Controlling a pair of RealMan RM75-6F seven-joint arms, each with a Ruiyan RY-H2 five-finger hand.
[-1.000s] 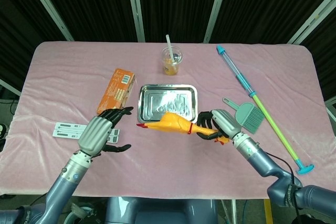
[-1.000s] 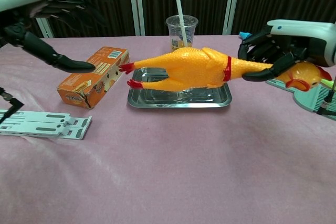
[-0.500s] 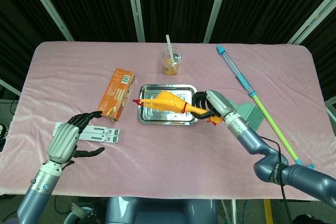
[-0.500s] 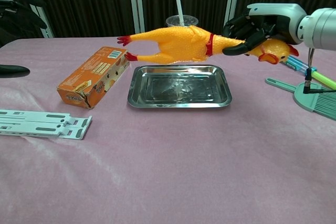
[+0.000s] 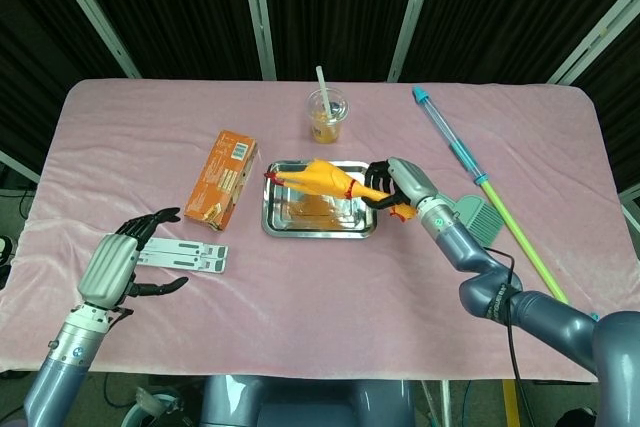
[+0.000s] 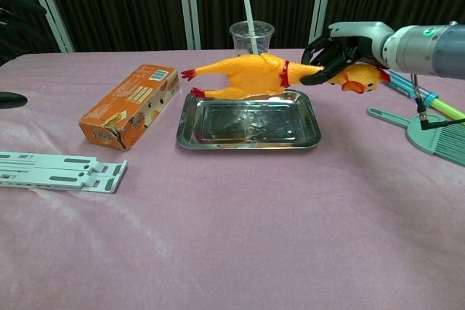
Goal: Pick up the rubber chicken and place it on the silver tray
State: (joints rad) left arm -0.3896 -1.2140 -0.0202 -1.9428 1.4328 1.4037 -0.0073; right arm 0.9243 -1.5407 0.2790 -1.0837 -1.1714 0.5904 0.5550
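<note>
Chicken (image 5: 322,179) lowered, neck in R hand (image 5: 393,184)

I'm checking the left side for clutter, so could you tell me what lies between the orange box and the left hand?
In the head view, the flat white plastic strip lies on the cloth between the orange box and the left hand, close beside the fingers.

We are holding the rubber chicken (image 5: 325,177) by its neck with our right hand (image 5: 398,185) over the silver tray (image 5: 318,224); our left hand (image 5: 115,265) is hovering, fingers spread.
</note>
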